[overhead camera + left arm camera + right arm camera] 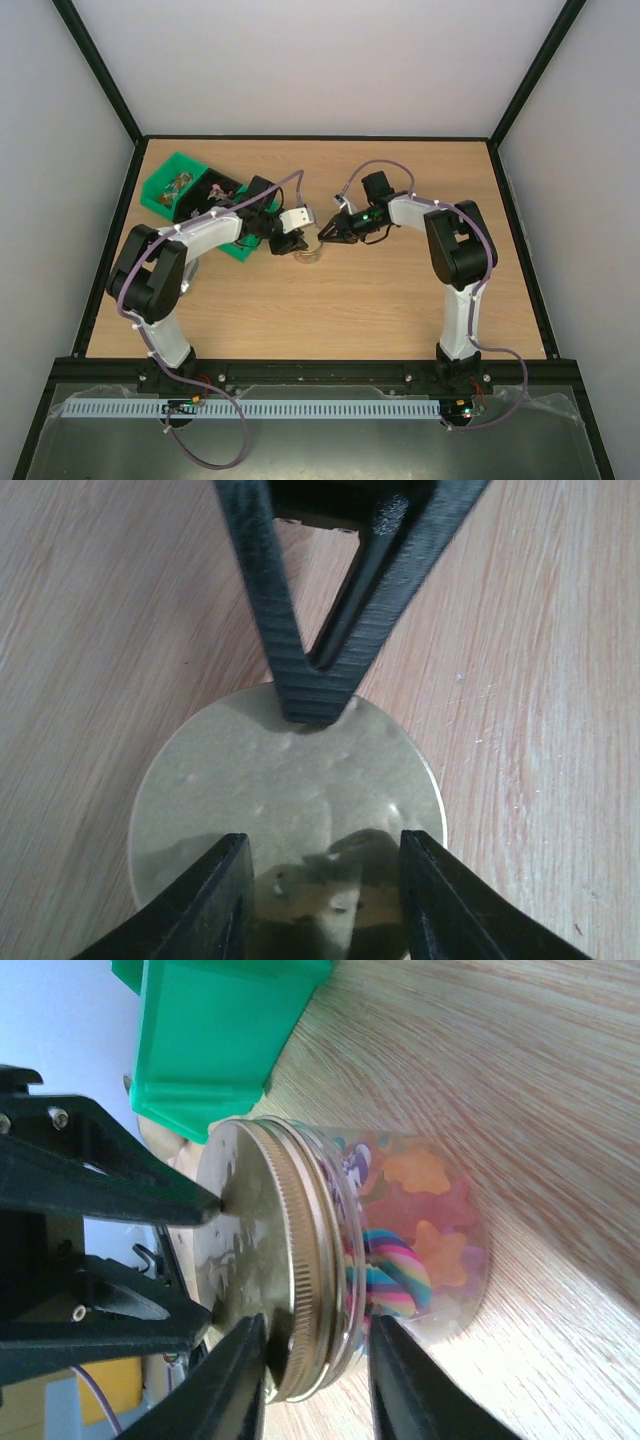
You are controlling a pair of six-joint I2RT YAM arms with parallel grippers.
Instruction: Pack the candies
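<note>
A glass jar [440, 1195] with a gold metal lid [250, 1230] stands on the table [400, 300]. Candies [420, 1240] fill it: coloured star shapes and a rainbow twist. My right gripper [318, 1345] reaches in from the side, one finger on the lid's top face and the other against the glass just under the rim, shut on the jar's edge. My left gripper [322, 845] hangs over the lid [250, 780]; its fingertips [228, 865] are apart with only the lid's face below them. From above, both grippers [290, 243] [326, 236] meet at the jar [310, 254].
A green bin [190, 195] holding a few more candies [182, 184] sits at the back left, close behind the jar; its corner [220, 1030] shows in the right wrist view. Black frame rails border the table.
</note>
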